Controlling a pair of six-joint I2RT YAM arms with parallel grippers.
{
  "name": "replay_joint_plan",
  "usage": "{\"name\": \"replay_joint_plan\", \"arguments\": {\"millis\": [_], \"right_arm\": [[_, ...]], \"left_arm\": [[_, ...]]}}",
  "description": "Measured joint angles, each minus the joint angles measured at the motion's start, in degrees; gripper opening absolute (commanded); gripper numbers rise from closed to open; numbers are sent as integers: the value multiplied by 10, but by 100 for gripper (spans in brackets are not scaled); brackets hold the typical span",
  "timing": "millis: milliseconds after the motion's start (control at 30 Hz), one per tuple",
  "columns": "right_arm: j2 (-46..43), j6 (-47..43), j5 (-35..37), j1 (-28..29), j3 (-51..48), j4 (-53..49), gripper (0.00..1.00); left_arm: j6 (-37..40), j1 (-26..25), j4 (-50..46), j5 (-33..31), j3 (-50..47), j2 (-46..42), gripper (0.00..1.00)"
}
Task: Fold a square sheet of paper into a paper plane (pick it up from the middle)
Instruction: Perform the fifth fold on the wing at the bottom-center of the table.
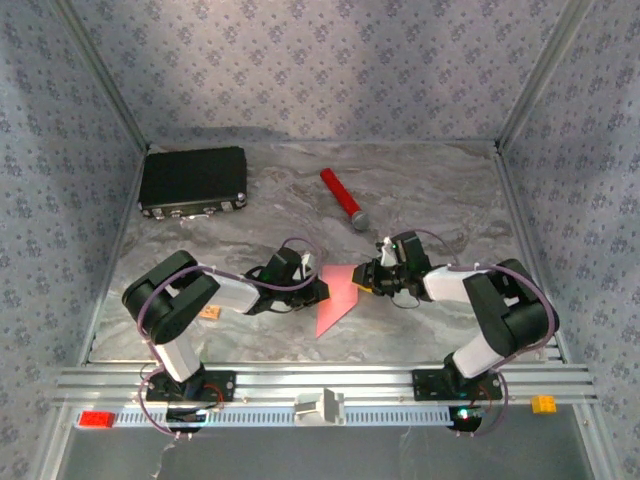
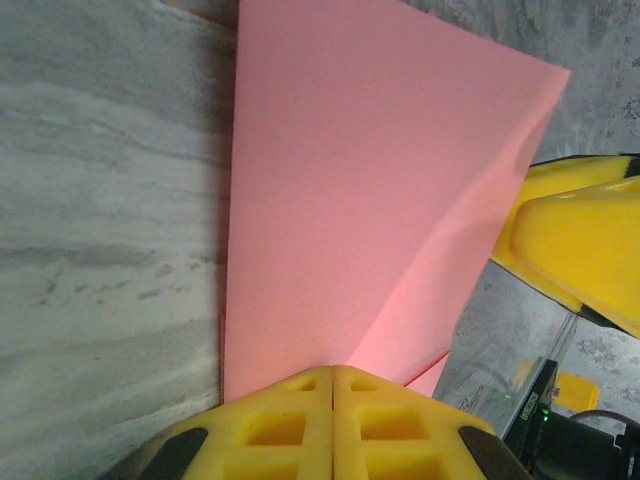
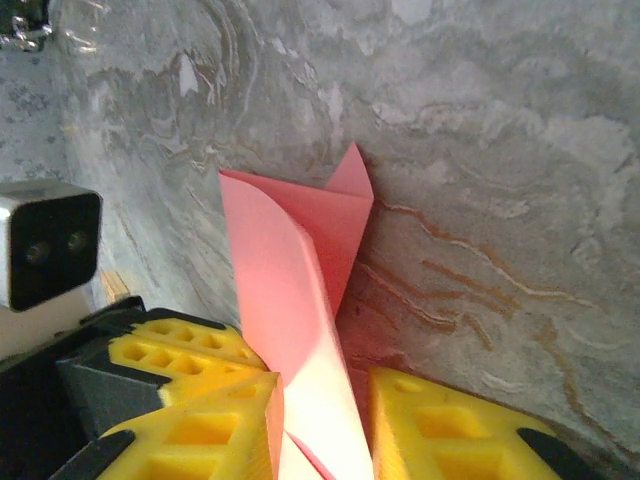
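Grey marbled table (image 1: 440, 190) inside patterned walls (image 1: 320, 60), with the creased square sheet of paper (image 1: 335, 295) at its middle, between the two grippers.

The pink sheet lies mostly flat, folded to a pointed outline with one flap curling upward. A red cylinder (image 1: 342, 197) lies well apart behind it, a black case (image 1: 193, 180) sits at the far left corner, and a tan block (image 1: 210, 313) is beside the left arm; none crowds the paper. The left gripper (image 2: 333, 385) has its yellow fingers pressed together, tips set on the sheet's edge. The right gripper (image 3: 325, 385) stands partly spread, straddling the raised flap, which seems to brush one pad.
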Motion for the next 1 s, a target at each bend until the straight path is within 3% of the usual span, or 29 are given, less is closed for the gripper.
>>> {"name": "replay_joint_plan", "arguments": {"millis": [1000], "right_arm": [[29, -38, -74, -5, 0, 33, 23]], "left_arm": [[-21, 8, 29, 17, -15, 1, 8]]}}
